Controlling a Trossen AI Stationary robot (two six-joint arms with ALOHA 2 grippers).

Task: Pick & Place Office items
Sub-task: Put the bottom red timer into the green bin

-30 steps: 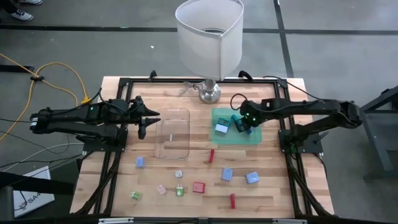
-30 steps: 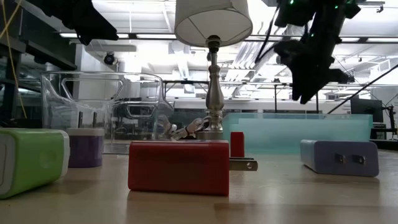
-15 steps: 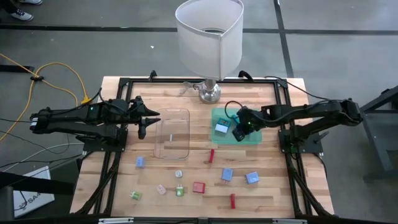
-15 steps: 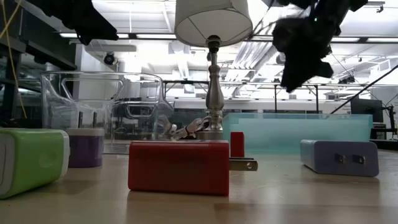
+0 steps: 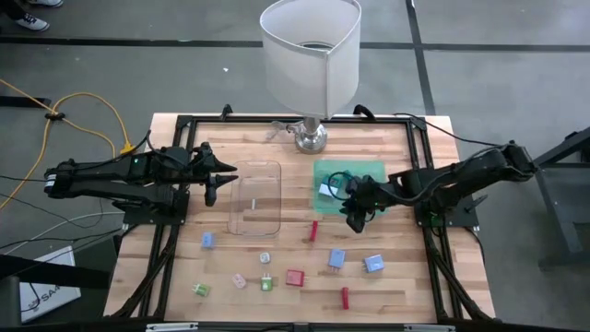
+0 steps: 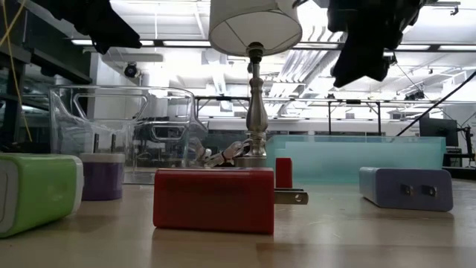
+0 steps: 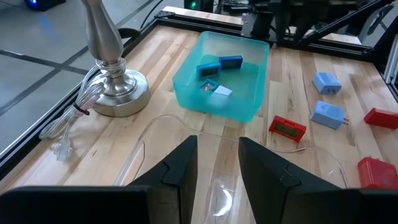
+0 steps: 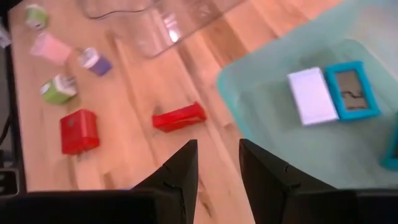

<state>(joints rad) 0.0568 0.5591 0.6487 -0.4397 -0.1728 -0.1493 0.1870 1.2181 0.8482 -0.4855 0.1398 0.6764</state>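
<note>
No readable text, labels or numbers anywhere. White sheet on the floor (image 5: 44,293) by the table's left side showed dark lettering, cropped and too small to read. Small screens on the teal items in the green tray (image 7: 258,74) showed nothing legible.

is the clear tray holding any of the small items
No, in the high view the clear tray shows only bare wood through it.
</note>
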